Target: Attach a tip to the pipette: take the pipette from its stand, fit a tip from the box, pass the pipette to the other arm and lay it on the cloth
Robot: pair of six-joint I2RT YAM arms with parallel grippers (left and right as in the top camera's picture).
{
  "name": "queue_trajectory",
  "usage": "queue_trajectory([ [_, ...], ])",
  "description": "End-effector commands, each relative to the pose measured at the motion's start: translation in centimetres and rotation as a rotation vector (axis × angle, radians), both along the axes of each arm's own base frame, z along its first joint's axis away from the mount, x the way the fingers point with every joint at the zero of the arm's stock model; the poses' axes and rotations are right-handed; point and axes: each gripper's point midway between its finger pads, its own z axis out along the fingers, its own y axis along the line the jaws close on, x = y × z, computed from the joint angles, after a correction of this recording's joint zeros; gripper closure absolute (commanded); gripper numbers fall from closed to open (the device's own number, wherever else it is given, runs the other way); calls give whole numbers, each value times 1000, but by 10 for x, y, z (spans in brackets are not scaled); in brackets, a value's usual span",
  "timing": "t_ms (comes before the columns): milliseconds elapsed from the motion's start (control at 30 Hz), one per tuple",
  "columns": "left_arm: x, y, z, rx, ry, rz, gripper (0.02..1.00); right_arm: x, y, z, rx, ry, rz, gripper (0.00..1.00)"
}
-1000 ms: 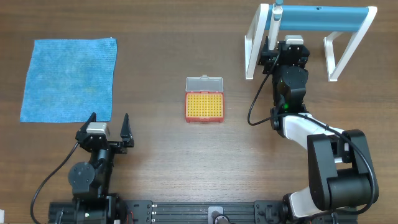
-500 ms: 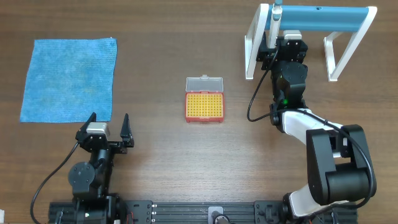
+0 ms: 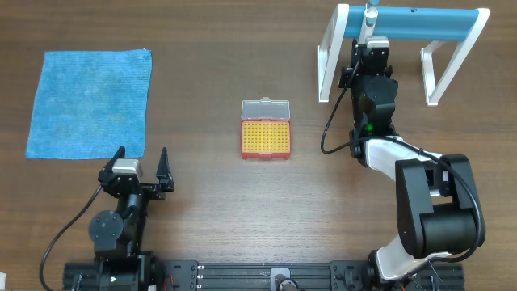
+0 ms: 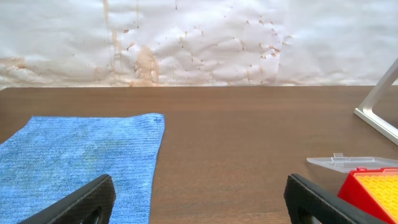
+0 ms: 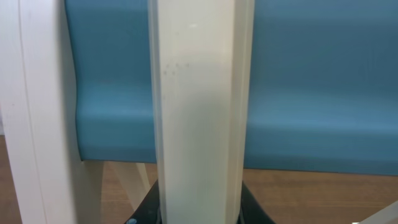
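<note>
Currently the right hand (image 3: pixel 369 40) is at the stand (image 3: pixel 330 56), at the far right of the tabletop (image 3: pixel 210 65). It grips the pipette (image 3: pixel 370 18): in the right wrist view the hand's dark inner faces sit flush against both sides of the white pipette body, with no gap showing. The pipette stands upright against the stand's blue crossbar (image 3: pixel 420 24), near the bar's left end. The bar runs straight behind the pipette in the right wrist view. 1 of the stand's white legs is just beside the pipette on the side toward the tabletop's middle, and that is the closest obstruction. A black cable (image 3: pixel 326 137) loops out from the right arm on the same side.

The tip box (image 3: pixel 265 139) sits near the middle of the tabletop, well apart from the stand. It is red with rows of yellow tips, and its clear lid (image 3: pixel 265 107) is folded back flat on the far side.

The blue cloth (image 3: pixel 89 103) lies flat at the far left. The left hand (image 3: pixel 142 153) is raised at the near left, just beside the cloth's near right corner. It is spread wide and grips nothing. Its 2 fingers (image 4: pixel 87 199) frame the cloth's edge and bare tabletop in the left wrist view. A stained pale backdrop (image 4: pixel 199 37) rises beyond the tabletop's far edge.
</note>
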Motion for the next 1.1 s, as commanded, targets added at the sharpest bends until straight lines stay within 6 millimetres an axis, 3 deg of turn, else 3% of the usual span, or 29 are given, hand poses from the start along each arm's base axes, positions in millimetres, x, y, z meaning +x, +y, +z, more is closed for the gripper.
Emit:
queue_trajectory([
  [33, 0, 0, -1, 16, 2, -1, 139, 4, 2, 14, 5, -37, 6, 921],
  [300, 0, 0, -1, 16, 2, -1, 137, 2, 1, 26, 7, -62, 6, 921],
  [467, 0, 0, -1, 16, 2, -1, 137, -2, 1, 44, 10, -98, 6, 919],
  [700, 0, 0, -1, 16, 2, -1, 137, -3, 3, 41, 9, -86, 11, 921],
  [733, 0, 0, -1, 16, 2, -1, 137, -6, 9, 44, 10, -90, 23, 921],
  [833, 0, 0, -1, 16, 2, -1, 137, -34, 50, 59, 18, -121, 137, 919],
  [867, 0, 0, -1, 16, 2, -1, 137, -44, 70, 61, 19, -127, 218, 921],
  [933, 0, 0, -1, 16, 2, -1, 137, -81, 132, 72, 19, -203, 531, 921],
  [967, 0, 0, -1, 16, 2, -1, 139, -98, 151, 80, 15, -267, 634, 921],
  [1000, 0, 0, -1, 16, 2, -1, 134, -112, 161, 87, 12, -326, 693, 921],
  [1100, 0, 0, -1, 16, 2, -1, 137, -131, 165, 85, 74, -374, 726, 921],
])
